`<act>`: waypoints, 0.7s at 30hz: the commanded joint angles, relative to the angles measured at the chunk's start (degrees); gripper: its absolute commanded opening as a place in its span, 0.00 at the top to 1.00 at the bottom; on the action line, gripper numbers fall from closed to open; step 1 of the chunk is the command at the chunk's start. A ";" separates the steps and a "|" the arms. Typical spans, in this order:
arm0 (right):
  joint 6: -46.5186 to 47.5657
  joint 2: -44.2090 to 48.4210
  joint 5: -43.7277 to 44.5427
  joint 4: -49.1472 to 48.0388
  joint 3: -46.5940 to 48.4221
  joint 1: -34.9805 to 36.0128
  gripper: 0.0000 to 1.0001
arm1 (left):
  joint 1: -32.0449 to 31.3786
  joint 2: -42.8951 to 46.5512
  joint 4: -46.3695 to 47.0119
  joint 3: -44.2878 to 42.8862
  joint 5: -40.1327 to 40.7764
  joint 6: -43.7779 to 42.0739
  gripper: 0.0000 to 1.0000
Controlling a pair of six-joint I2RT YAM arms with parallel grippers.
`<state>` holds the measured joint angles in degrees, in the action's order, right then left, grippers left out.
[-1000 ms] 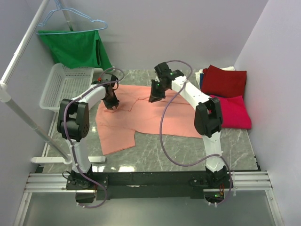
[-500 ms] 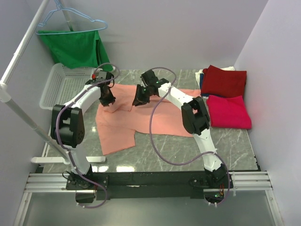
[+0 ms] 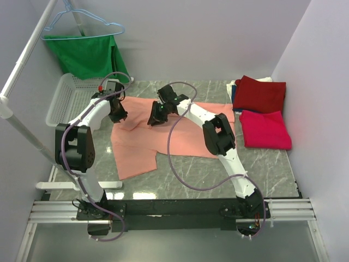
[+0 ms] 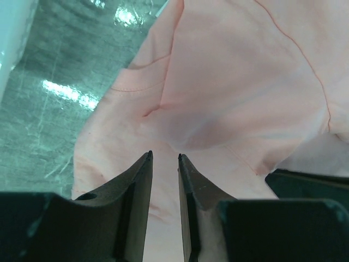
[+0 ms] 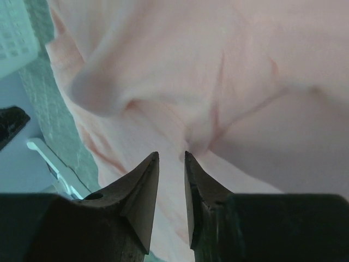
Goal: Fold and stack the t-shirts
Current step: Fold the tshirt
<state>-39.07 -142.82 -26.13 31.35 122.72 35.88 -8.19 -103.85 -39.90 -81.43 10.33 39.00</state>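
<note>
Left wrist view shows the salmon-pink t-shirt [image 4: 240, 82] spread under the left hand [image 4: 164, 155], narrowly parted, grip unclear

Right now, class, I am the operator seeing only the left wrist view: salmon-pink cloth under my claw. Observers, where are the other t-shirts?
Observer: The folded dark red cloth t-shirt and the crimson-pink cloth t-shirt lie side by side at far right.
Operator: And the right claw?
Observer: The right claw is over the salmon-pink cloth t-shirt, near its far edge.
Operator: Anything to my left?
Observer: A green cloth garment hangs at the far left corner.
</note>
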 commanded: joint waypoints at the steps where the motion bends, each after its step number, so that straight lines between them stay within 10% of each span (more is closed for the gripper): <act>1: -0.04 -3.25 1.17 2.21 6.48 0.51 0.67 | 0.71 3.31 0.87 0.22 -0.40 -1.65 0.69; 21: 1.98 -3.33 5.57 5.82 4.72 1.48 0.74 | 2.12 2.25 1.41 -0.57 -1.72 -2.70 0.69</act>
<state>-37.82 -145.34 -20.91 35.18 125.67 36.82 -6.22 -103.53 -39.62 -81.32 8.84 37.08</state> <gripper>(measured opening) 0.321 0.310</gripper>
